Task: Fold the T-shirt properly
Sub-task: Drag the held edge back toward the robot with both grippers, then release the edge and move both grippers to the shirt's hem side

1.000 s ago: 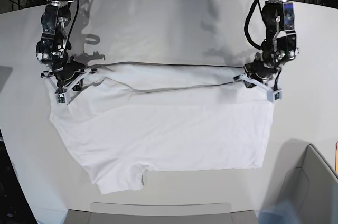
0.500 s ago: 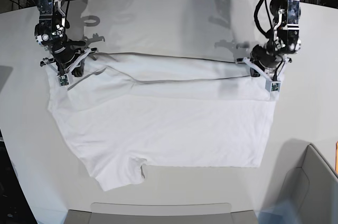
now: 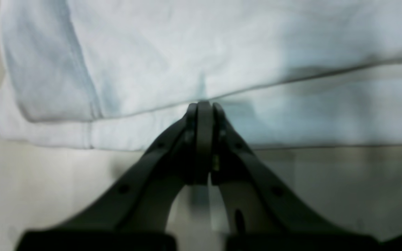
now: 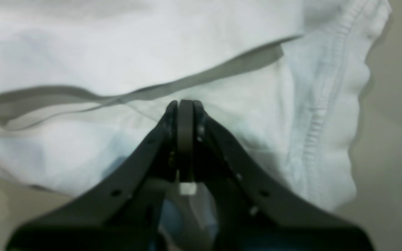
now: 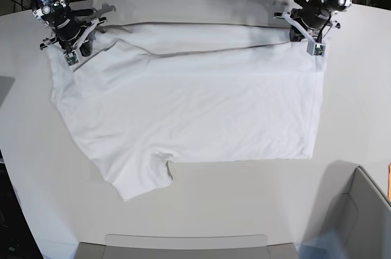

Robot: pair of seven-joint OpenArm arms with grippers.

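Left wrist view: we see our left gripper (image 3: 203, 106) with its jaws pressed together, their tips at a hem line of the shirt (image 3: 187, 62). A thin edge of cloth seems caught between the tips, though blur keeps us from being sure how much. Below the hem lies the pale table (image 3: 47, 195).

Right wrist view: our right gripper (image 4: 184, 104) is likewise clamped, tips buried in a fold of the shirt (image 4: 117, 52). A raised layer of fabric arches above the layer below, leaving a dark gap between them. To the right runs a stitched seam, probably a sleeve or side hem.

Base view: the shirt (image 5: 189, 112) lies spread across the table (image 5: 195, 210), one sleeve sticking out near the front edge. Our right gripper (image 5: 66, 33) pinches the far edge at the left of the picture, and our left gripper (image 5: 308, 24) pinches it at the right. Between them the held edge runs taut along the far side of the table.

We judge that we are stretching the shirt flat by its far edge, an early step before any fold. The next move calls for keeping both grips firm and level. Then we either lay the edge down smooth or carry it forward over the body to make the first fold, both arms moving together so the thin cloth does not bunch or slip.
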